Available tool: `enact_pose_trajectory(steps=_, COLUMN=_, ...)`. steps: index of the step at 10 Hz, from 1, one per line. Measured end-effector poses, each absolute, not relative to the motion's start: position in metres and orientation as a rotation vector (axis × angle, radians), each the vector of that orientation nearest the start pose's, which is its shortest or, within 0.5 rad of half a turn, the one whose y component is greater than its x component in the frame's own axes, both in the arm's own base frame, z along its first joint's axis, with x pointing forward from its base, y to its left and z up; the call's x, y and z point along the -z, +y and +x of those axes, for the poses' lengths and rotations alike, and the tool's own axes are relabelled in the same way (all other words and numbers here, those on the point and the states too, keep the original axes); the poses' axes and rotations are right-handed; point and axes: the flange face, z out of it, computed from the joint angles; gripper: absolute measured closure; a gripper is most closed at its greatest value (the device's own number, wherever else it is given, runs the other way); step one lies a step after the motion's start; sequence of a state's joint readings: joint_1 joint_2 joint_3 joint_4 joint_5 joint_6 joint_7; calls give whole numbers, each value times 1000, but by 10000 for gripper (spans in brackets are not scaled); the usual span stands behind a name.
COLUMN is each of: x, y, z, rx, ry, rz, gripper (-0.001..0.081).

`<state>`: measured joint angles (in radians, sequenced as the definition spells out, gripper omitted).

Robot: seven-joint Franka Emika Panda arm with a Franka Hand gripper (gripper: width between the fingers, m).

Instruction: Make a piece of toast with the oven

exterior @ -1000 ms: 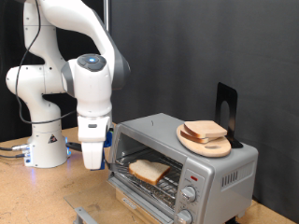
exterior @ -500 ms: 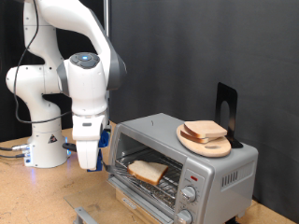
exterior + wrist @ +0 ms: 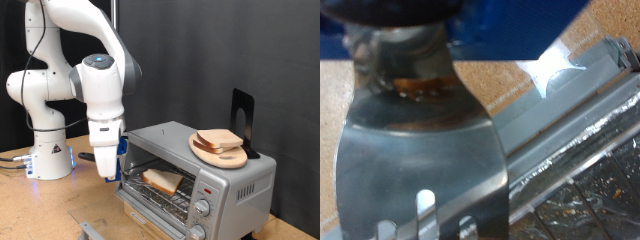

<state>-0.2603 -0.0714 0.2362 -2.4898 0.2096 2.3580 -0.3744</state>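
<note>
A dark curtain (image 3: 200,60) hangs across the rear of the workspace, filling the exterior view's top and right. Below it, a light wooden table (image 3: 40,205) with a speckled chipboard grain takes even, bright light (no window shows). A thin vertical pole (image 3: 114,20) stands against the curtain. Cables (image 3: 12,160) trail over the table at the exterior view's left edge.
</note>
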Motion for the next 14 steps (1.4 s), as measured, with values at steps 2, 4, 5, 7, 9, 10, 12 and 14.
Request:
enact_pose_trajectory(steps=2, x=-309, y=1, z=457, rx=-54, ry=-307, rz=-2992, gripper=316)
enact_pose_trajectory(steps=4, x=-306, y=3, z=454, rx=-68, ry=-303, rz=-2997, gripper=316)
enact_pose_trajectory(steps=5, x=-304, y=1, z=452, rx=-88, ry=-302, rz=-3000, gripper=316)
enact_pose_trajectory(steps=7, x=-298, y=-12, z=444, rx=-155, ry=-289, rz=-3005, gripper=316)
enact_pose_trajectory(steps=9, x=-295, y=-29, z=435, rx=-185, ry=-289, rz=-3002, gripper=316)
enact_pose_trajectory(steps=10, x=-296, y=-38, z=429, rx=-178, ry=-295, rz=-2993, gripper=316)
enact_pose_trajectory(steps=12, x=-302, y=-55, z=421, rx=-99, ry=-260, rz=-2947, gripper=316)
enact_pose_trajectory(steps=14, x=-315, y=-66, z=414, rx=-10, ry=-141, rz=-2906, gripper=316)
